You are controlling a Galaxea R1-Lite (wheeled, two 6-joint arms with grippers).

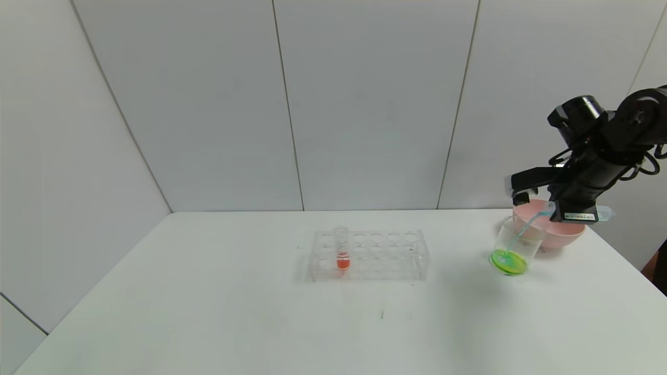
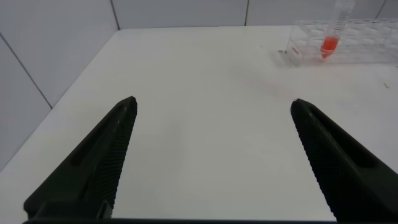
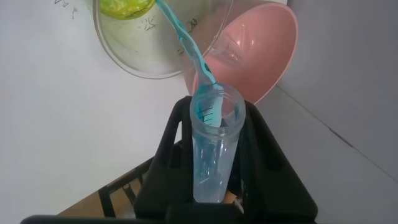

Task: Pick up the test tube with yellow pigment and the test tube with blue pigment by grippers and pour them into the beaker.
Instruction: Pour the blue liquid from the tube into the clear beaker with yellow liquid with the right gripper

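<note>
My right gripper (image 1: 553,209) (image 3: 214,111) is shut on the test tube with blue pigment (image 1: 604,212) (image 3: 210,149). It holds the tube tipped, mouth down, above the beaker (image 1: 517,240) (image 3: 146,59) at the table's right. A thin blue stream (image 1: 525,230) (image 3: 186,43) runs from the tube's mouth into the beaker, where yellow-green liquid (image 1: 508,261) lies at the bottom. The test tube with yellow pigment lies emptied in the pink bowl. My left gripper (image 2: 213,107) hangs open over bare table, holding nothing.
A pink bowl (image 1: 565,233) (image 3: 264,43) stands right behind the beaker, touching it. A clear tube rack (image 1: 383,255) (image 2: 367,40) sits mid-table with one tube of orange-red liquid (image 1: 342,251) (image 2: 331,34) upright in it. White walls close in behind and on both sides.
</note>
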